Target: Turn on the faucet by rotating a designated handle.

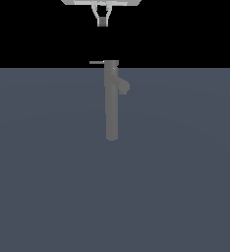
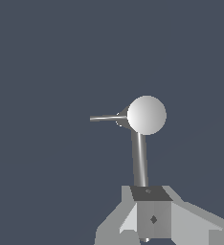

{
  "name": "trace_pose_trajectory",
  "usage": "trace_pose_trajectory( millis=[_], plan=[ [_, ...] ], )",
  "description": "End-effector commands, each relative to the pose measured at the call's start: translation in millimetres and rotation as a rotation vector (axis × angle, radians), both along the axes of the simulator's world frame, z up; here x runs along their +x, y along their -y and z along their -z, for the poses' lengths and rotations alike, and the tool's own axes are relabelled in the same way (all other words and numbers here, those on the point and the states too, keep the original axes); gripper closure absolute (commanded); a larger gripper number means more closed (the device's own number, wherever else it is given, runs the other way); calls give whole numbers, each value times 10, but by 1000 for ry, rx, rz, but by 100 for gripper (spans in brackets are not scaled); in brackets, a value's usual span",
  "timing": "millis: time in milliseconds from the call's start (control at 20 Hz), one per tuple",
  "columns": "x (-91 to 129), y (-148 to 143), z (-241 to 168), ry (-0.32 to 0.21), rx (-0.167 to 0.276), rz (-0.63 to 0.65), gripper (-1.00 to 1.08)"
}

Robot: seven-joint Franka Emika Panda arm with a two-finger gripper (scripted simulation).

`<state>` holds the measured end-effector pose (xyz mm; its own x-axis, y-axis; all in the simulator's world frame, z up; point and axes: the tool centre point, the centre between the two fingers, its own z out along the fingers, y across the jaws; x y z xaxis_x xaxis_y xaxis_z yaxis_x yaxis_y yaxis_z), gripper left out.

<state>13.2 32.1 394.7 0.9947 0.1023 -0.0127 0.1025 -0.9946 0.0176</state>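
No brand, label or writing can be read on anything in either view. In the exterior view the gripper hangs at the very top of the picture, pointing straight down, with only its pale body and two thin fingers in sight; the rest of the arm is cut off by the edge. The fingertips meet with nothing between them, so the gripper is closed and holds nothing. It is well above the faucet, with black background between the two. The faucet is a tall, slim grey column standing upright on the flat blue-grey floor, near the middle of the picture. Its stubby spout angles out toward the exterior view's right, a little below the cap. The handle, a thin straight rod, sticks out level from the cap toward the exterior view's left. In the wrist view the camera looks straight down: the faucet's round top shows as a pale disc, the handle as a thin rod running out from it, and the spout stretches away toward the gripper's grey fingers at the edge of the picture. The fingertips show together there. Nothing touches the handle.
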Motion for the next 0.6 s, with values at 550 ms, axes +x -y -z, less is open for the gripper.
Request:
trace_pose_trajectory(
  millis=[550],
  plan=[
    [750,-284,766,9,16,-51,108]
  ],
)
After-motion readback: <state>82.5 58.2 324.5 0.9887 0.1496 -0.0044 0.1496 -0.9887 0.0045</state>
